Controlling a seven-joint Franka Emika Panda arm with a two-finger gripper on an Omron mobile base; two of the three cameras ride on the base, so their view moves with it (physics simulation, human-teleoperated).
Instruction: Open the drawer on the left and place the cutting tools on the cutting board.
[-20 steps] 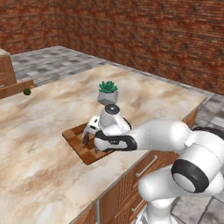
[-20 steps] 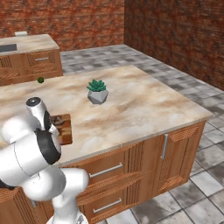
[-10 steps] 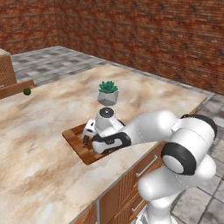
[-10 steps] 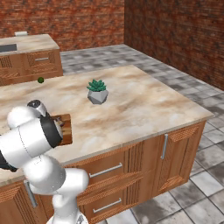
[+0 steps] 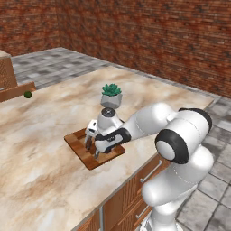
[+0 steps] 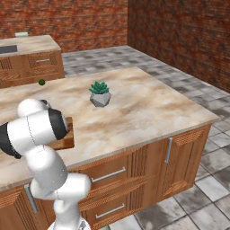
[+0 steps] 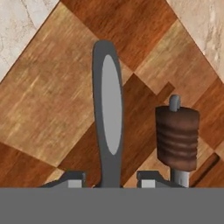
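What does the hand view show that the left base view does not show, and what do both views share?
Hand view only: a slim dark-grey tool lying between the fingers, and beside it a second tool with a ribbed brown handle.

Left base view only: the potted plant, a small green fruit and most of the marble counter.

Both: the checkered cutting board, with the gripper low over it.

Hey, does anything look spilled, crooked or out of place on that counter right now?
Nothing stands out. Two tools, a grey one and a brown-handled one, lie flat on the board; the plant stands upright.
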